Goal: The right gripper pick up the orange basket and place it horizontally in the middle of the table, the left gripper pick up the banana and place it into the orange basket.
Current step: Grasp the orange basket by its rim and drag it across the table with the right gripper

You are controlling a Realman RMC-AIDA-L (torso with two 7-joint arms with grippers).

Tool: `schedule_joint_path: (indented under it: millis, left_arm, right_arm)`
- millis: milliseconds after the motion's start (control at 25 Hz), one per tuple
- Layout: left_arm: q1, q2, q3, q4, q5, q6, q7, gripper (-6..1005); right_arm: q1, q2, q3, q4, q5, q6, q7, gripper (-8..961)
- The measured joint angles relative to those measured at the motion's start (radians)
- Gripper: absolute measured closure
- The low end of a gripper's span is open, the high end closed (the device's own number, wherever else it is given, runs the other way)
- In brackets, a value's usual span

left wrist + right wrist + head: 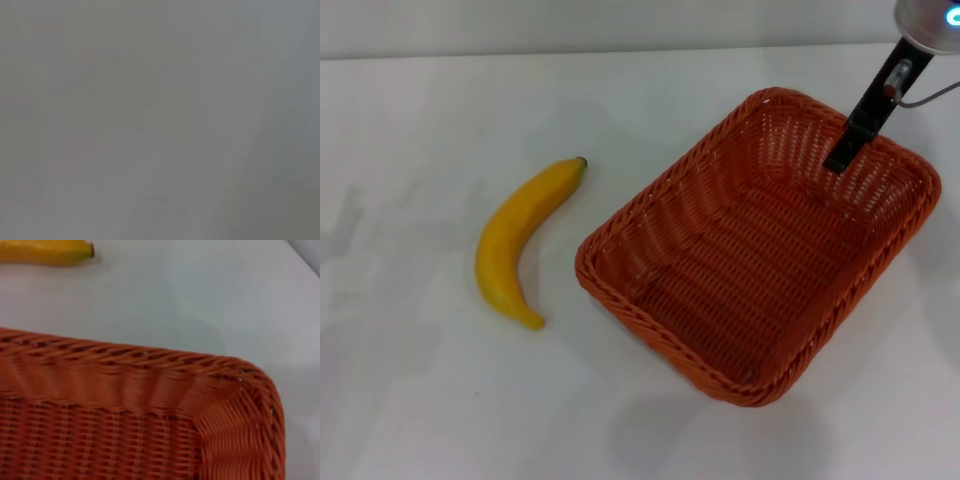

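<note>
The right gripper (842,160) reaches down from the far right, its slim black finger dipping inside the far wall of the orange basket (760,250); whether it is clamped on the rim cannot be told. The basket sits skewed on the table (420,400), right of centre. The banana (520,240) lies just beside the basket's left corner, not touching. The left gripper is out of sight.

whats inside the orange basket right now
Nothing lies in the orange basket; its woven floor is bare. Only the right gripper dips a finger inside the far rim. The banana is still on the table. The tabletop beneath the basket is covered.
</note>
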Motion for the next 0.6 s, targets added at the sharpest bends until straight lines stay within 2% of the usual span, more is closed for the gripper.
schedule_joint_path:
  millis: [280, 400, 600]
  left_arm:
    - [-0.002, 0.000, 0.001, 0.044, -0.002, -0.032, 0.040, 298]
    - [0.000, 0.000, 0.001, 0.046, -0.003, -0.034, 0.041, 298]
    - [0.000, -0.001, 0.001, 0.047, -0.001, -0.035, 0.041, 298]
  right_arm:
    - [0.055, 0.002, -0.026, 0.088, -0.059, -0.075, 0.030, 94]
    - [0.063, 0.003, -0.066, 0.123, -0.063, -0.100, 0.040, 97]
    - [0.071, 0.005, -0.076, 0.168, -0.063, -0.124, 0.039, 102]
